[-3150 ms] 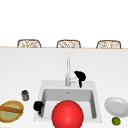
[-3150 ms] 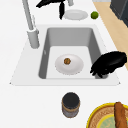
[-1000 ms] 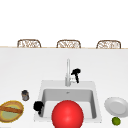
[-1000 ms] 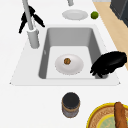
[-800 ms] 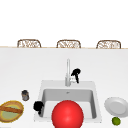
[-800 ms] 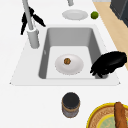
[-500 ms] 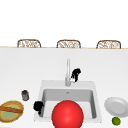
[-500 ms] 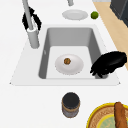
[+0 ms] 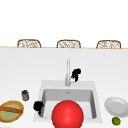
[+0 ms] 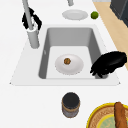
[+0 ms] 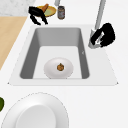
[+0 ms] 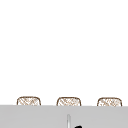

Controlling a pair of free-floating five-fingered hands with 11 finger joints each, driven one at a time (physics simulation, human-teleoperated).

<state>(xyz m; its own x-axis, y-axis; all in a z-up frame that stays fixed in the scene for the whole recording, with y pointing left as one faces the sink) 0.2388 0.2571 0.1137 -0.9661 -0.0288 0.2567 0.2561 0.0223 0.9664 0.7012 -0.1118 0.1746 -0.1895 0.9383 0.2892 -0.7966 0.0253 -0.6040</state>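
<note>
Right hand (image 9: 75,74) sits just right of the tall grey metal faucet (image 9: 67,72), at the level of its base, behind the back rim of the sink. In the right side view this hand (image 11: 103,35) has its fingers curled toward the faucet's short side lever (image 11: 93,42); they appear wrapped about it or at least touching it, so I judge the grasp made. No water shows at the spout, so the lever does not look turned: reach done, operation of the faucet left. In the left side view the same hand (image 10: 31,19) lies behind the faucet column (image 10: 31,27).

Left hand (image 9: 38,106) hovers at the front-left corner of the grey rectangular sink basin (image 9: 45,97), well away from the faucet. In the left side view it (image 10: 108,63) hangs over the sink's near corner, fingers drooping loosely and relaxed, holding nothing.

Outward from the faucet: on the sink floor lies a white round plate (image 10: 69,64) with a small brown lump (image 10: 67,61) at its centre. A large red ball shape (image 9: 67,114) covers the sink's front in the front view. Left of the sink stands a dark squat jar (image 10: 70,104), and beyond it a yellow-rimmed woven bowl (image 9: 11,111) with a brown stick-like item across it. Right of the sink: a white empty plate (image 9: 116,106) and a green lime (image 9: 116,121). Three wicker chair backs (image 9: 68,44) line the counter's far edge.
</note>
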